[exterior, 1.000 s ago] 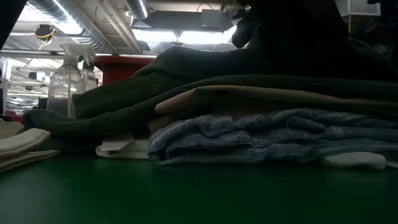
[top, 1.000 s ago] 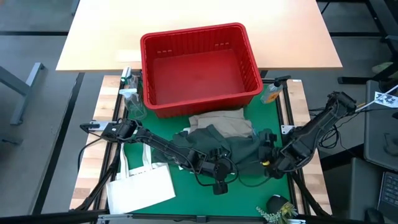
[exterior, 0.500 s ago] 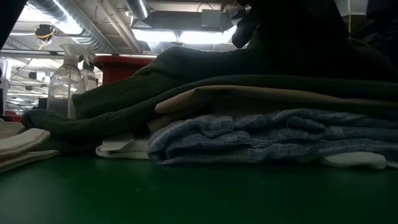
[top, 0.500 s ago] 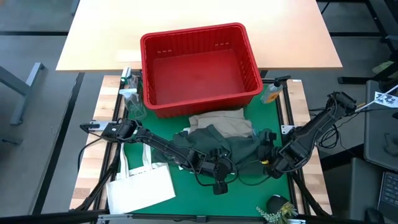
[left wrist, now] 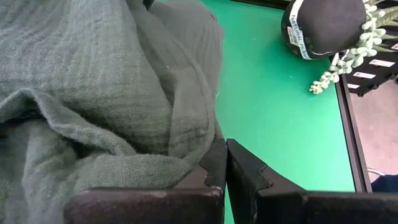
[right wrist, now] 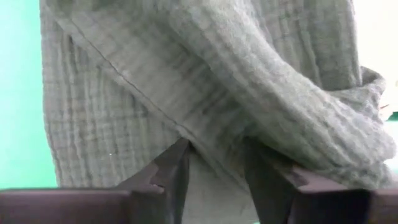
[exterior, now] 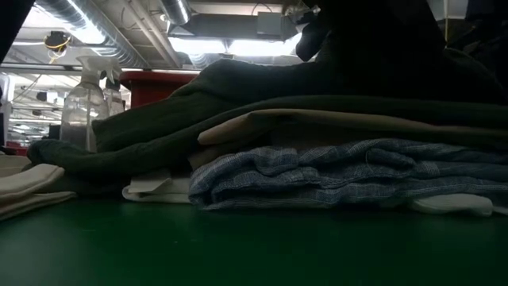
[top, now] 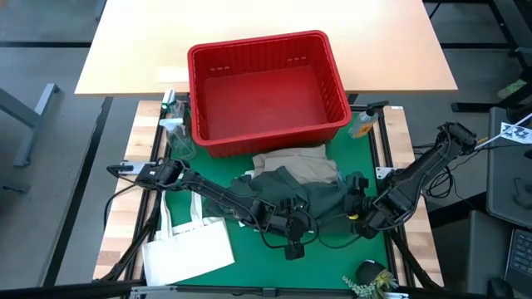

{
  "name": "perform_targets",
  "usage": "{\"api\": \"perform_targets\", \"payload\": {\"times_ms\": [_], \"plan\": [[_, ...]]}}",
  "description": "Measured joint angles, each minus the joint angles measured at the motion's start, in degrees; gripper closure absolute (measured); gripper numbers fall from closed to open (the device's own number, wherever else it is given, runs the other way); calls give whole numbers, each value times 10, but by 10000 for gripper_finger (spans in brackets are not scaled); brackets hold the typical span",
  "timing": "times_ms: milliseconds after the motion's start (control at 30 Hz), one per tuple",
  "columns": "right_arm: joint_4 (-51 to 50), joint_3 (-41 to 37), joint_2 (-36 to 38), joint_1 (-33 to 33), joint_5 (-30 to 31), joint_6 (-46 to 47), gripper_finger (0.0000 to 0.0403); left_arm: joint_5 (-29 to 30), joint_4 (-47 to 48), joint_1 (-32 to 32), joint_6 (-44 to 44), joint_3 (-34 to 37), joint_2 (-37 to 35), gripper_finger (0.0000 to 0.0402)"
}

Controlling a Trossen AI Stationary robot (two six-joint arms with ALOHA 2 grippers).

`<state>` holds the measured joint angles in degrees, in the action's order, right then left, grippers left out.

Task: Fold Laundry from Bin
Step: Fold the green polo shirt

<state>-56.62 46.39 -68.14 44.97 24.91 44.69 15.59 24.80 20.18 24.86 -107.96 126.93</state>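
Even, soft overhead light fills the top-down view, with faint shadows on the green worktop (top: 332,249). The table-level view is dim and backlit by glaring ceiling lights (exterior: 238,46); the stacked laundry (exterior: 333,143) reads dark. Wrist views are bright, slightly soft.

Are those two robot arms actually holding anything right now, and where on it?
Both end effectors are at the dark green garment. The left end effector is shut on its near edge; the right end effector straddles a fold at its right side.
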Motion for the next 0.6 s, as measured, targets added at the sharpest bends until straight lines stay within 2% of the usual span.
{"api": "perform_targets", "payload": {"times_ms": [333, 467, 600], "plan": [[0, 0, -3, 0, 0, 4, 387, 0, 0, 0, 0, 0, 0, 401], [-11, 6, -3, 0, -20, 21, 389, 0, -1, 0, 0, 0, 0, 401], [-36, 39, -3, 0, -84, 49, 395, 0, -10, 0, 0, 0, 0, 401]]}}
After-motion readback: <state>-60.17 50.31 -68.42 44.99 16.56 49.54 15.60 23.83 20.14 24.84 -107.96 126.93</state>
